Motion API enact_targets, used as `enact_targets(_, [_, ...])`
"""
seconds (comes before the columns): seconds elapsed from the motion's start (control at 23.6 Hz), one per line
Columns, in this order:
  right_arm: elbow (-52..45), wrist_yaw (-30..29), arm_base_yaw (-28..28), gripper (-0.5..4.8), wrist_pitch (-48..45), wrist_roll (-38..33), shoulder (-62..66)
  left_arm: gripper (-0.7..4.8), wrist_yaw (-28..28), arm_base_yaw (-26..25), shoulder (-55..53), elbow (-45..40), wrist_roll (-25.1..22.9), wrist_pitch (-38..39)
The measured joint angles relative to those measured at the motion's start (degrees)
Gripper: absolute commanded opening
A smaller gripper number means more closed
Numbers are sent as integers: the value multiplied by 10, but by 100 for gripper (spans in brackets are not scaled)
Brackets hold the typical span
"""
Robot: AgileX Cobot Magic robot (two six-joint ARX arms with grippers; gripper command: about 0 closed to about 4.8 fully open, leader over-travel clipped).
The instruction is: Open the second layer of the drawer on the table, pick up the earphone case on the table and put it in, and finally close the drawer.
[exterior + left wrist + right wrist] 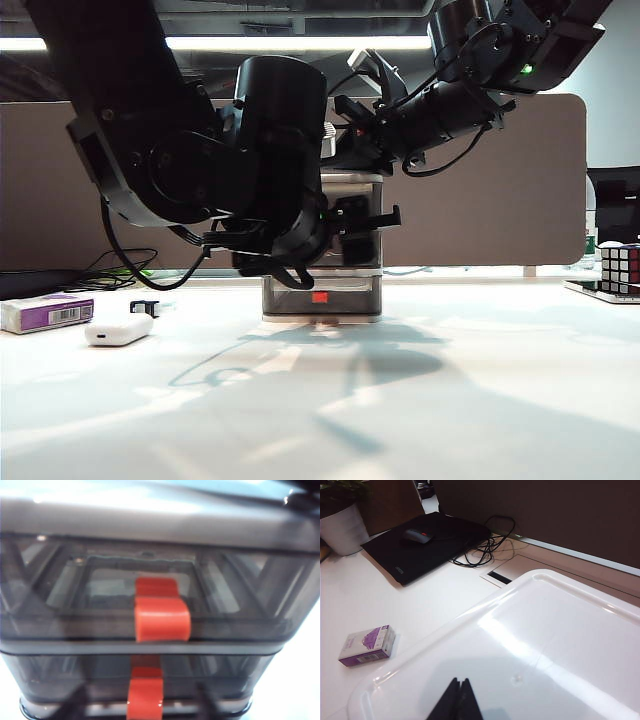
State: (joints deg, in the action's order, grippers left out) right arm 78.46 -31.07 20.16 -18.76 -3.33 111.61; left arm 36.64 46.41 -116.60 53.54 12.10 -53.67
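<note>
So I am only starting: my left end effector is hovering at the drawer front, its opening hidden from me (second layer looking shut). My right end effector, fingers together, is resting atop. Earphone case is waiting on the desk.

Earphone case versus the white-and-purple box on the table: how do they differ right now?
The earphone case is plain glossy white and rounded; the white-and-purple box is rectangular with square edges and a purple label. The earphone case looks smaller and lies nearer the camera in the exterior view, closer to the drawer; the white-and-purple box sits further left. Both lie flat on the table, untouched by either gripper.
</note>
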Motion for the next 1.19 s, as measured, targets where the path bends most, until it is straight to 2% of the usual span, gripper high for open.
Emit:
enact_targets(0.42, [0,0,0,-5,3,0,0,199,0,0,0,0,0,0])
enact_targets(0.55, [0,0,0,-5,3,0,0,120,0,0,0,0,0,0])
enact_targets(0.76, [0,0,0,-5,3,0,0,91,-6,0,-3,1,0,0])
enact_targets(0.89, [0,0,0,-5,3,0,0,7,-11,0,-4,1,0,2])
enact_targets(0.93, [0,1,0,-5,3,0,0,-7,-14,0,-4,1,0,2])
enact_targets(1.19, [1,5,0,-5,3,1,0,-6,-22,-1,-4,1,0,-1])
